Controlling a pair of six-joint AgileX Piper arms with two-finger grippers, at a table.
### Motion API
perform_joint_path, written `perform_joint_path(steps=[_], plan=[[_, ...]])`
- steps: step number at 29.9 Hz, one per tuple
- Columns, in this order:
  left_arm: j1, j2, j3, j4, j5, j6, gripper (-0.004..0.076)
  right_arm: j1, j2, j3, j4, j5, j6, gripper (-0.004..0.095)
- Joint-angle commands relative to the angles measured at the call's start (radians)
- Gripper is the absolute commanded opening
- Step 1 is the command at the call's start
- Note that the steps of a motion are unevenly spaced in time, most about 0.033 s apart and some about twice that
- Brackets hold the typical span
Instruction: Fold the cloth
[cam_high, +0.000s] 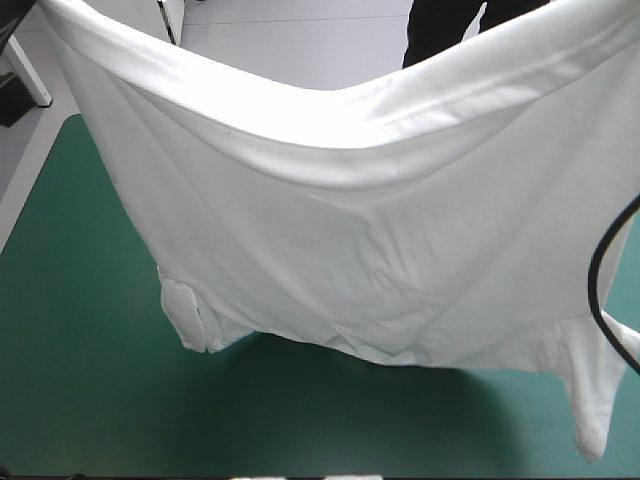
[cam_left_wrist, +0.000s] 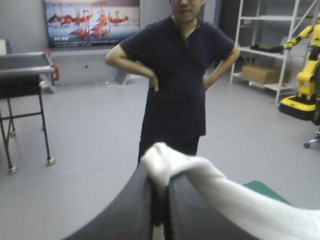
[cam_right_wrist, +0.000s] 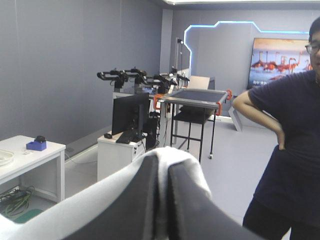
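Observation:
The white T-shirt (cam_high: 360, 230) hangs lifted and spread wide over the teal-green table (cam_high: 90, 380). Its hemmed edge is on top, sagging in the middle between the two upper corners. Both sleeves dangle at the low edge, one at the left (cam_high: 190, 315) and one at the right (cam_high: 595, 400). Neither gripper shows in the high view. In the left wrist view my left gripper (cam_left_wrist: 160, 187) is shut on a bunched corner of the T-shirt (cam_left_wrist: 225, 195). My right gripper (cam_right_wrist: 164, 167) is raised too, shut on the other corner of the T-shirt (cam_right_wrist: 75, 210).
Bare teal-green cover lies in front of and to the left of the hanging shirt. The table's left edge (cam_high: 40, 180) runs diagonally, with grey floor beyond it. The shirt hides the table's middle and far part.

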Motion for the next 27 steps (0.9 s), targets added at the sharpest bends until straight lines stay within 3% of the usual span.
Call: perform_joint_path(steps=[1, 8, 14, 18, 24, 27], plan=[[0.0, -0.018, -0.08, -0.061, -0.103, 0.018, -0.0022, 0.0, -0.002, -0.044, 0.033, -0.06, -0.007, -0.0011], [0.0, -0.01, -0.114, -0.027, -0.146, 0.025, -0.0022, 0.0, 0.008, -0.033, 0.0, -0.129, -0.009, -0.0011], [0.0, 0.065, -0.053, 0.079, -0.276, 0.039, -0.0022, 0.0, 0.103, 0.01, -0.041, -0.158, -0.02, -0.001], [0.0, 0.153, -0.021, 0.197, -0.426, 0.039, -0.0022, 0.0, 0.22, 0.018, -0.031, -0.255, -0.02, -0.0011], [0.004, 0.306, -0.018, 0.239, -0.784, 0.019, -0.0022, 0.0, 0.352, 0.016, -0.01, -0.525, -0.02, 0.0004], [0.019, 0.355, -0.018, 0.233, -0.881, 0.016, -0.0022, 0.0, 0.377, 0.016, -0.017, -0.598, -0.022, 0.0006]])
